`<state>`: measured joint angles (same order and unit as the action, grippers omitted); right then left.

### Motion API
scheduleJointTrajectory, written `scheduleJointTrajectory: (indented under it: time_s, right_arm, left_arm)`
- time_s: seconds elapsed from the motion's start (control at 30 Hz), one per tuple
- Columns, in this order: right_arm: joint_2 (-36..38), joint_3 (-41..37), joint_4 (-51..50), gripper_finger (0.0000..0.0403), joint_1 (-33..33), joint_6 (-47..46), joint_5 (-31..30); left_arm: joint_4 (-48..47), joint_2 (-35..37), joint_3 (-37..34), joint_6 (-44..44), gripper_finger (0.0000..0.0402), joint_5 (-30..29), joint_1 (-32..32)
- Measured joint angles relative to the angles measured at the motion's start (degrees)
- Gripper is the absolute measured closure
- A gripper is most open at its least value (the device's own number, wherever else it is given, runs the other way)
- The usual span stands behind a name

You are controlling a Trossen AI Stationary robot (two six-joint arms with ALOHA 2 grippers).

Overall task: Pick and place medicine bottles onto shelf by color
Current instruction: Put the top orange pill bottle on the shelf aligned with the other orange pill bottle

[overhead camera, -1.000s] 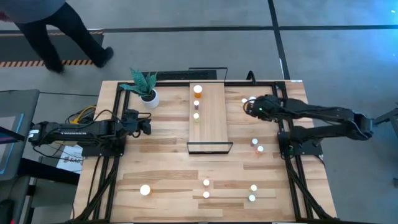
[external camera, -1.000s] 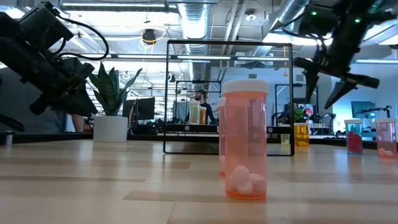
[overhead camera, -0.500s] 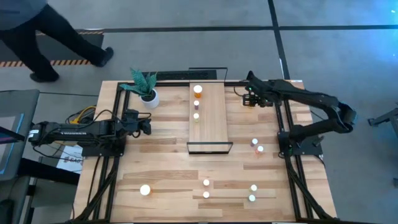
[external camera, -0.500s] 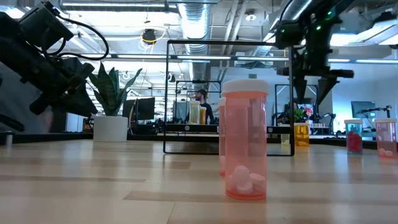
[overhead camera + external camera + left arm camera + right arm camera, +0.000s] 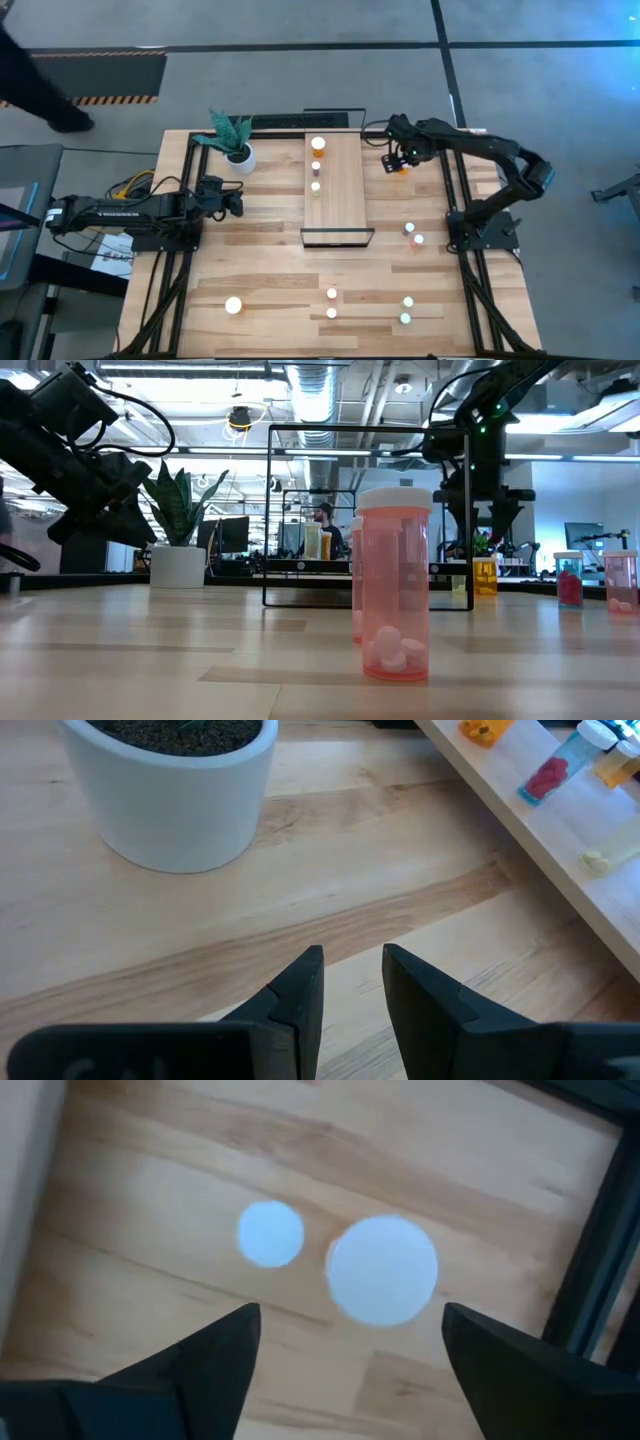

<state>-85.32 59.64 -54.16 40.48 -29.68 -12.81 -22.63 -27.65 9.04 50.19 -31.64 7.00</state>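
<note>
My right gripper point(image 5: 398, 157) hangs open, fingers pointing down, over two white-capped bottles that stand on the table right of the shelf's far end. One bottle point(image 5: 270, 1233) has a small cap and the other point(image 5: 383, 1270) a larger one. My right gripper point(image 5: 350, 1330) touches neither. The low view shows it point(image 5: 482, 525) above an orange bottle point(image 5: 485, 575). The light-wood shelf point(image 5: 338, 200) carries three bottles point(image 5: 317, 167) along its left side. My left gripper point(image 5: 352, 960) waits near the table's left edge, fingers a narrow gap apart, empty.
A white pot with a green plant point(image 5: 240, 155) stands at the far left. Two bottles point(image 5: 413, 234) stand right of the shelf's near end. Several more bottles point(image 5: 332, 303) stand near the front edge. A large orange bottle point(image 5: 395, 585) stands close to the low camera.
My right gripper has moved a little toward the table's far edge and toward the shelf. It has tipped from a slant to pointing straight down over the two bottles. Its arm has folded upward. The fingers stay open.
</note>
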Motion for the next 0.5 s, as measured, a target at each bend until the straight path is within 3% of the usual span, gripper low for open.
scheduleJointTrajectory:
  time_s: [0.2,0.33,0.5]
  right_arm:
    - [-1.23,-0.02,0.90,0.0039,4.53,5.71,2.30]
    - [-1.20,-0.02,2.71,0.0034,7.84,9.99,7.20]
    - [-1.20,0.00,3.42,0.0034,8.80,13.38,8.42]
  left_arm:
    - [0.00,0.00,0.00,0.00,0.0310,-0.02,-0.01]
    - [0.00,0.01,0.00,0.00,0.0310,-0.02,0.00]
    - [0.00,-0.01,0.00,0.00,0.0310,-0.02,0.00]
